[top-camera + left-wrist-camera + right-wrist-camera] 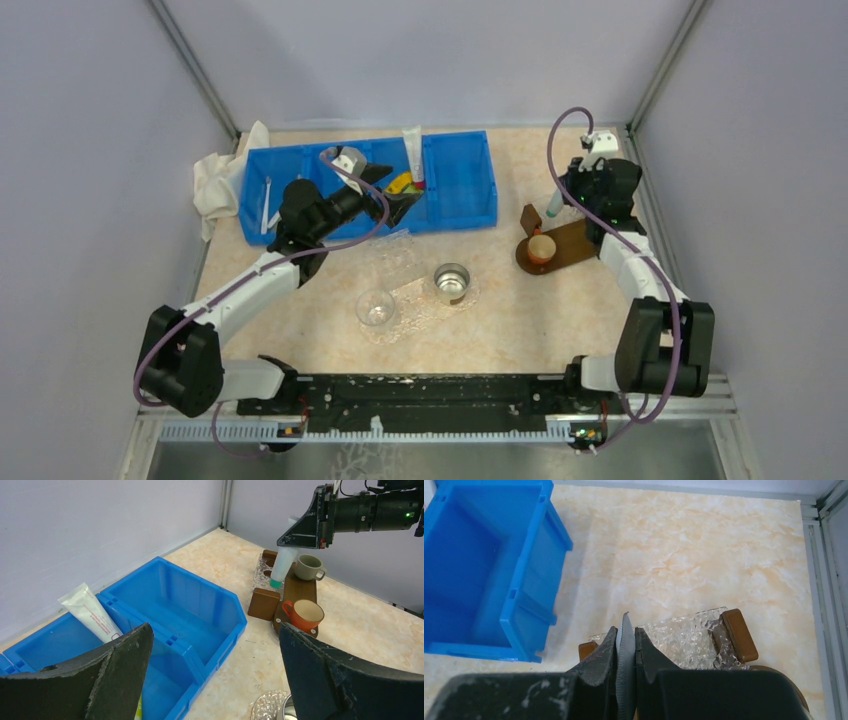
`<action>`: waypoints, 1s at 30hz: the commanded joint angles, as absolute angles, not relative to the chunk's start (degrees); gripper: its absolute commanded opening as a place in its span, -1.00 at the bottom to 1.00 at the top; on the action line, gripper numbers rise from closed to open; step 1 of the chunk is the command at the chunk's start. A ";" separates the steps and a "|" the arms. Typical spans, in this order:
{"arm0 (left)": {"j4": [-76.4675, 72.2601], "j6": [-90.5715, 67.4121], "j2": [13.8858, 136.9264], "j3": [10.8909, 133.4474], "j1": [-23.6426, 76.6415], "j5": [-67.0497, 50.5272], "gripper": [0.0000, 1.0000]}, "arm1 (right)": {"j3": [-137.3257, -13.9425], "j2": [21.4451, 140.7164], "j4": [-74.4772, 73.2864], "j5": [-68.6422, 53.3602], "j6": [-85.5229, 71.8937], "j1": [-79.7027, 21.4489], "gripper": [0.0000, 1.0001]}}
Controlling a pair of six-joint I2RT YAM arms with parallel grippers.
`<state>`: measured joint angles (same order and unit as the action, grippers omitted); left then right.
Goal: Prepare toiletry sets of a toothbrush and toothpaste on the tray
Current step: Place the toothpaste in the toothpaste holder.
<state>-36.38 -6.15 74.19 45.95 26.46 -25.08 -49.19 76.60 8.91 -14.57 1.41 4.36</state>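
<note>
Blue bin (460, 180) fills the upper middle of the top view. The left gripper (388, 195) hangs over its middle compartment, beside a yellow-green toothpaste tube (400, 184). A toothbrush (268, 205) lies in the leftmost compartment.

The left wrist view shows that claw spread wide, with a white toothpaste tube (90, 612) leaning on a divider at left. At upper right, a green-capped toothpaste tube (282, 565) hangs cap-down over the clear tray (261, 575).

The right gripper (625, 630) pinches that tube's flat end, seen edge-on. The tabletop (560, 320) is beige and marbled, the walls (420, 60) plain grey. In the right wrist view the tube's body is hidden beneath the fingers.
</note>
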 commanded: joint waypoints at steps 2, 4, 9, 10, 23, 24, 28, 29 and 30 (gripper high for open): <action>-36.65 -5.61 74.19 46.72 25.93 -25.57 0.98 | -52.78 76.85 15.84 -14.14 0.49 4.04 -1.00; -36.65 -5.69 74.26 46.70 25.97 -25.66 0.98 | -53.27 77.54 16.06 -14.79 0.17 4.00 -1.00; -36.57 -5.67 74.39 46.83 25.93 -25.76 0.98 | -53.86 79.69 15.40 -15.82 0.30 3.35 -1.00; -36.56 -5.59 74.36 46.78 25.91 -25.75 0.98 | -53.75 79.74 15.31 -15.96 0.50 3.34 -1.00; -36.56 -5.60 74.19 46.61 25.86 -25.71 0.98 | -53.47 84.07 13.70 -15.03 4.90 1.83 -0.81; -36.56 -5.53 74.26 46.64 25.86 -25.75 0.98 | -53.44 84.22 13.71 -14.82 5.25 1.50 -0.70; -36.54 -5.41 74.27 46.65 25.80 -25.66 0.98 | -53.28 84.48 13.54 -14.33 5.84 0.84 -0.42; -36.48 -5.39 74.31 46.59 25.74 -25.54 0.98 | -53.41 84.34 13.31 -14.34 5.87 0.90 -0.34; -36.48 -5.41 74.27 46.60 25.73 -25.57 0.98 | -53.46 84.14 13.09 -14.36 5.93 0.88 -0.25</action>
